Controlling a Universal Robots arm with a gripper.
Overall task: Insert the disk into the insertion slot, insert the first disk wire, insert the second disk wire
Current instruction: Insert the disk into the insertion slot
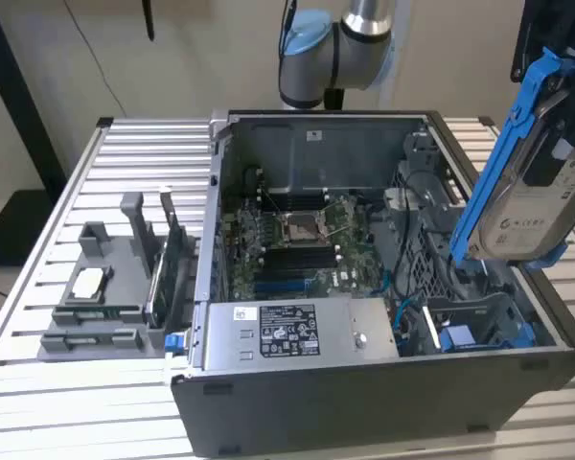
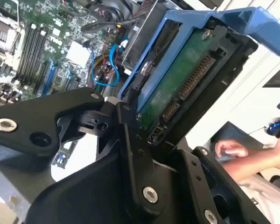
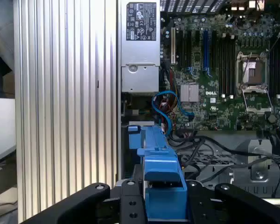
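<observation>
While fingers [image 3: 130,205] clamp disk [image 1: 537,206], tilted above insertion slot [image 1: 474,321], its edge cut off at exterior view's right.

Support surface: a table [image 1: 125,153] of silver ribbed metal slats. In the exterior view the slats run across from left to right, and in the first wrist view the same slats [image 3: 65,93] lie alongside the case wall.

Item one: a dark-grey computer case [image 1: 364,402]. It lies on its side with the open side up, on the exterior view's right part of the table, close to the near edge.

Item two: a grey parts fixture [image 1: 105,321]. It sits flat on the slats at the exterior view's left, just beside the case; contact cannot be confirmed.

Item three: a small blue part [image 1: 175,341] between fixture and case corner. What it rests on is undetermined.
</observation>
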